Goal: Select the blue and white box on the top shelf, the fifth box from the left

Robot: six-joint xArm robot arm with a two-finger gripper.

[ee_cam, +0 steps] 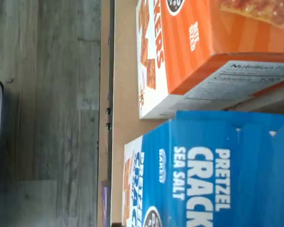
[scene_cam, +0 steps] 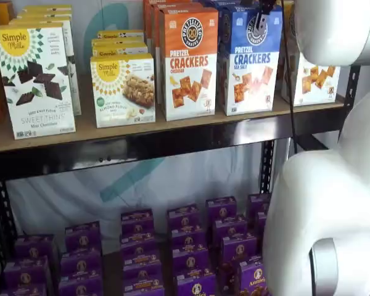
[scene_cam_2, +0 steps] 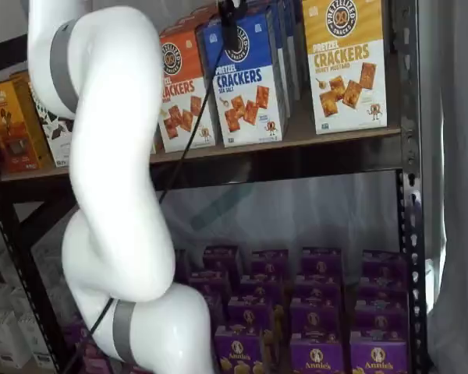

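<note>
Hand [scene_cam_2: 231, 23] before the blue and white box [scene_cam_2: 246, 82] — only dark fingers visible, grip unclear.

The top shelf [scene_cam: 172, 132] carries the blue and white box [scene_cam: 250, 61] beside an orange box [scene_cam: 188, 65].

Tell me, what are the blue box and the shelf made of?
The blue box looks like thin cardboard with a smooth printed finish; its folded edges show. The shelf seems a light-brown wood board, matte, and its front rail looks like black metal with a slight shine.
</note>
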